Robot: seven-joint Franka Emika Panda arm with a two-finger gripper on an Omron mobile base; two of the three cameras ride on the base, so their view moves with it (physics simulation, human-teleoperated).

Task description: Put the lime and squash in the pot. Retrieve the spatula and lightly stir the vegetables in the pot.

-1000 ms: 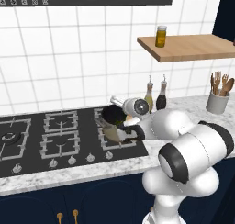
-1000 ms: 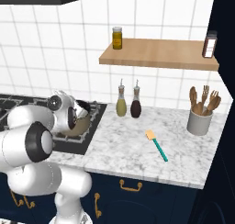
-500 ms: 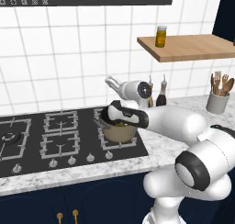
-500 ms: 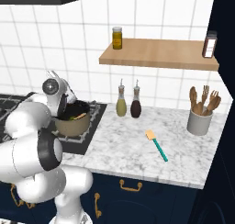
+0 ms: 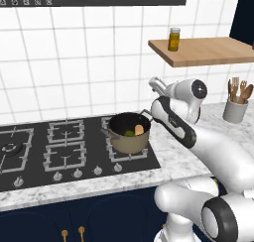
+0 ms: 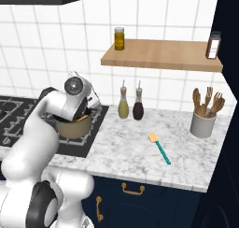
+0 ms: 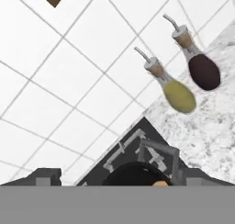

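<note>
Two bottles (image 6: 130,105) on marble counter (image 6: 140,152) | spatula (image 6: 158,147) right of stove (image 5: 59,149)

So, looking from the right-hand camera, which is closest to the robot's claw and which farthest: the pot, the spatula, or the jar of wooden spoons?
1. The pot: right beside the gripper, on the stove.
2. The spatula: lying out on the marble counter, further right.
3. The jar of wooden spoons: farthest, at the counter's right end under the shelf.
</note>
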